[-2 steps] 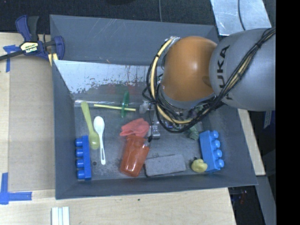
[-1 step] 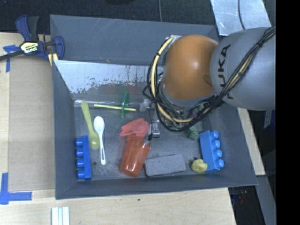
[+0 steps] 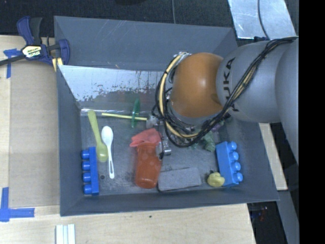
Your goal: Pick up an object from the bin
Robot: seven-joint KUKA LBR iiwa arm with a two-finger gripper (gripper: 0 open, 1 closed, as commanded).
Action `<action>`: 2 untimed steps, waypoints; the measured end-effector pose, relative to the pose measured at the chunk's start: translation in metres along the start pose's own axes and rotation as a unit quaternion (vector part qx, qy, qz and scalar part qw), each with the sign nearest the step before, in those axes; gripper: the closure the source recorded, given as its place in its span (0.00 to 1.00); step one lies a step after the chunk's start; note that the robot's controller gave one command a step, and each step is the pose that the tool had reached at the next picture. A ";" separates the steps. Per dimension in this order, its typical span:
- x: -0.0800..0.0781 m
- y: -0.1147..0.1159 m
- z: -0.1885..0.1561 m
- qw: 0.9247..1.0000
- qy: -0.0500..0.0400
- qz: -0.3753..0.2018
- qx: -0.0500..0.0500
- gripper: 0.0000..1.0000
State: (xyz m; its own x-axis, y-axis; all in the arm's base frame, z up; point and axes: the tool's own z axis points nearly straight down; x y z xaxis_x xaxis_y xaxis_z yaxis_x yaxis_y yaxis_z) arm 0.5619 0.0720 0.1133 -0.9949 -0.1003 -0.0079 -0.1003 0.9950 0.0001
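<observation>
Red plastic object lies just beside the gripper, whose opening I cannot tell.

"KA" letters on the arm

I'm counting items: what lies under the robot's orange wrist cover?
Its hand beside the red bottle, and dark green bits poking out near the right blue block. Anything further beneath is covered.

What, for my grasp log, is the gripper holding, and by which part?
It cannot be told: the gripper sits by the upper end of the red bottle-shaped thing mid-bin, largely hidden under the arm's orange cover.
</observation>
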 end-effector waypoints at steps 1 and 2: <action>-0.014 -0.001 -0.015 1.000 -0.002 0.010 -0.001 0.00; -0.018 0.003 -0.012 0.999 0.001 -0.033 0.000 0.00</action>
State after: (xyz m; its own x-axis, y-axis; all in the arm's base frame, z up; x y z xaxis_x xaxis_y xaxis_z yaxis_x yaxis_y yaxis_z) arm 0.5797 0.0768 0.1251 -0.9863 -0.1650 -0.0067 -0.1650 0.9863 -0.0002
